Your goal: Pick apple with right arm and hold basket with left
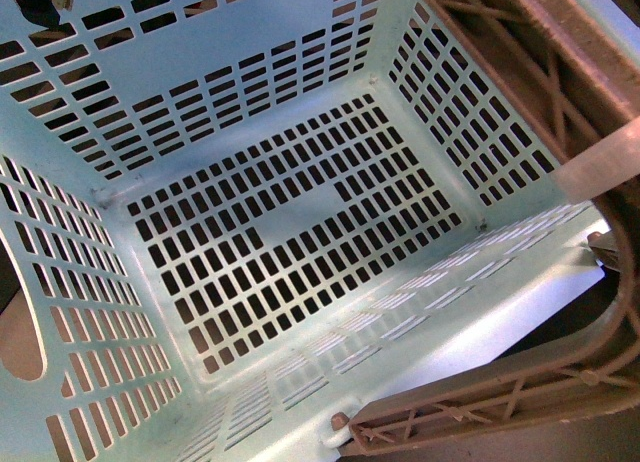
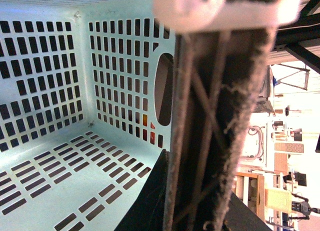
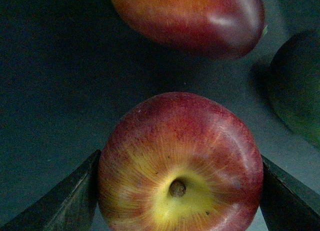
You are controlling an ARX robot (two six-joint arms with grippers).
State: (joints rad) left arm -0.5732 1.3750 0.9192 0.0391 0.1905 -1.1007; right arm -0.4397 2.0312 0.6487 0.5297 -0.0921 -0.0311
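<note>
The pale mint basket (image 1: 130, 312) fills the front view, tilted, its slotted floor and walls bare inside. Its grey-brown latticed handle (image 1: 500, 407) runs along the right and lower edges. Neither arm shows in the front view. In the left wrist view my left gripper (image 2: 200, 218) is shut on the basket's handle (image 2: 215, 116), with the basket's inside (image 2: 60, 161) beside it. In the right wrist view my right gripper (image 3: 180, 191) is shut on the red apple (image 3: 180, 166), one dark finger (image 3: 65, 196) on each side, the yellow stem end facing the camera.
In the right wrist view a second red fruit (image 3: 195, 18) lies beyond the apple on a dark surface, and a dark green fruit (image 3: 297, 81) lies at the edge. Past the handle in the left wrist view is a bright room with furniture (image 2: 290, 141).
</note>
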